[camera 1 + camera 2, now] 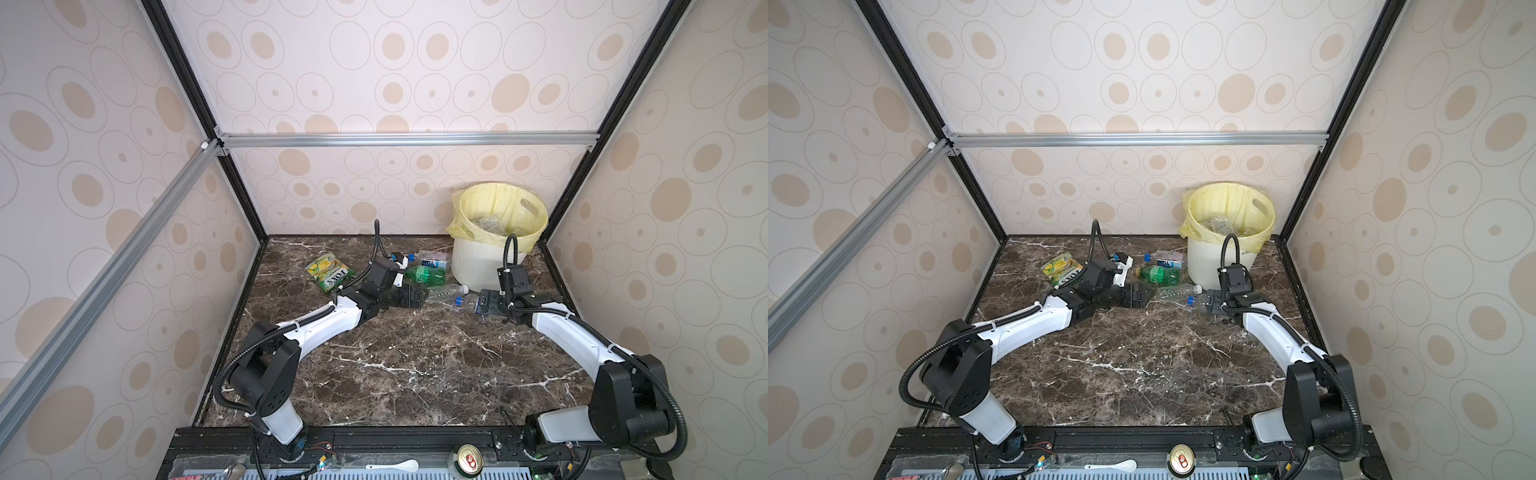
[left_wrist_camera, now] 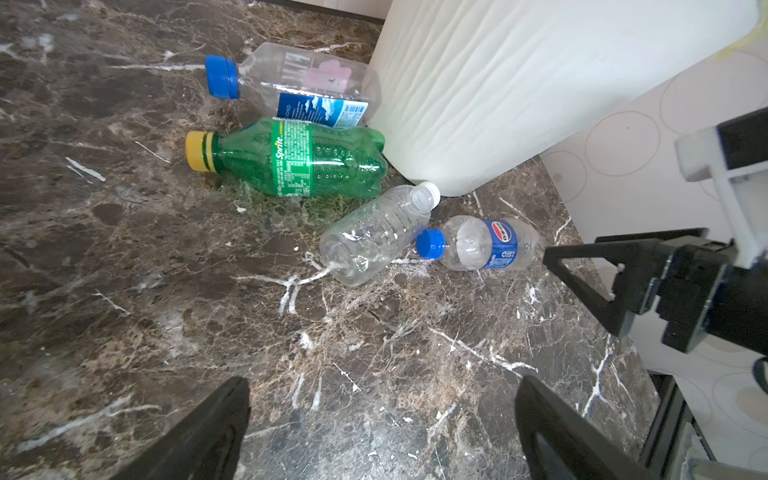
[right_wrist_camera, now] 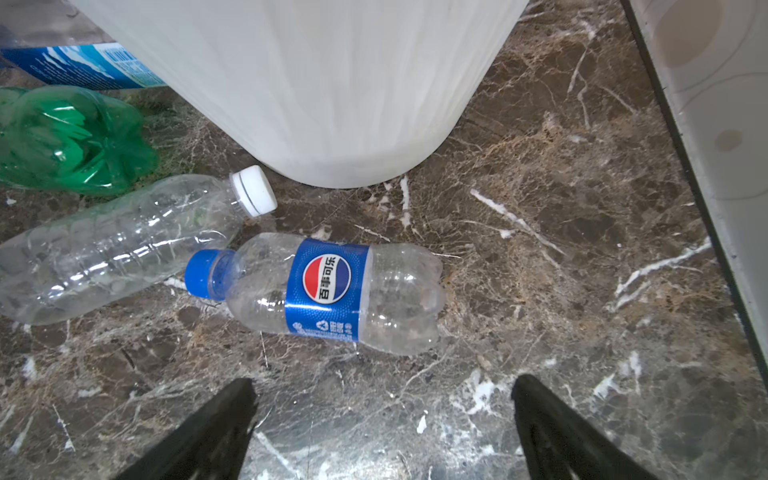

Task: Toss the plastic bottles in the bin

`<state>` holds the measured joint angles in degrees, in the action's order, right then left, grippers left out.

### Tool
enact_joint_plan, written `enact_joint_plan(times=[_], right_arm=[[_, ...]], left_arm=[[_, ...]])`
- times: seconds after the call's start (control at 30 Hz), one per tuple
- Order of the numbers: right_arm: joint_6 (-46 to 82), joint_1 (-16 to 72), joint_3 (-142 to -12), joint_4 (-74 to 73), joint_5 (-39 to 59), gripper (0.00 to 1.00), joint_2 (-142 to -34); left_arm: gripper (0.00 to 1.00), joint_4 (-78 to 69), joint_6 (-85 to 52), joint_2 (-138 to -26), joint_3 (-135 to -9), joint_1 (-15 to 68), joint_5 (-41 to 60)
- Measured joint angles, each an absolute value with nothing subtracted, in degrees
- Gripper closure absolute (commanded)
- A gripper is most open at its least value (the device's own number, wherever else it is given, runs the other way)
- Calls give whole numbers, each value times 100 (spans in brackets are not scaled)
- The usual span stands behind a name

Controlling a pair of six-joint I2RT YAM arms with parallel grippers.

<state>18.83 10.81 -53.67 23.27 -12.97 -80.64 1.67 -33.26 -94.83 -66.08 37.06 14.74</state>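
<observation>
Wrist views alone make brands readable on a green Sprite bottle (image 2: 291,160) and a clear Pepsi bottle (image 3: 332,291) lying on the veined brown marble-look worktop (image 1: 415,365) beside the ribbed white bin (image 1: 473,262), whose yellow-lined inside holding crushed clear bottles (image 1: 492,224) only top views show; both arms' jaws gape wide, empty.

In the far right corner of the marble bench (image 1: 1142,374) stands the white bin (image 1: 1204,266). Its yellow bag (image 1: 1225,203) is folded over the rim, and crumpled clear bottles (image 1: 1221,224) lie inside. Left and in front of its foot four more lie on their sides: a blue-labelled bottle (image 1: 1169,261) nearest the back wall, then a green bottle (image 1: 1158,274), a white-capped bottle (image 1: 1177,292) and a blue-capped bottle (image 1: 1195,301). The left claw (image 1: 1145,296) sits by the white-capped bottle's base. The right claw (image 1: 1208,302) is at the blue-capped bottle's body; I can't tell whether it touches. A snack packet (image 1: 1059,270) lies behind the left arm.
</observation>
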Motion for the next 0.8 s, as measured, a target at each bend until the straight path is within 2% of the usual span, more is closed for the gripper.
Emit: enact_joint_plan(times=[0.43,0.8], right_arm=[[1883,1048,-5328,1870,-729,0,-8637],[1925,1048,-5175,1765,-379,0,-8654]], left_arm=[[1,84,-3365,-9504,-6598,3706,1555],[1,84,-3367,-9504,-6576,3708,1559]])
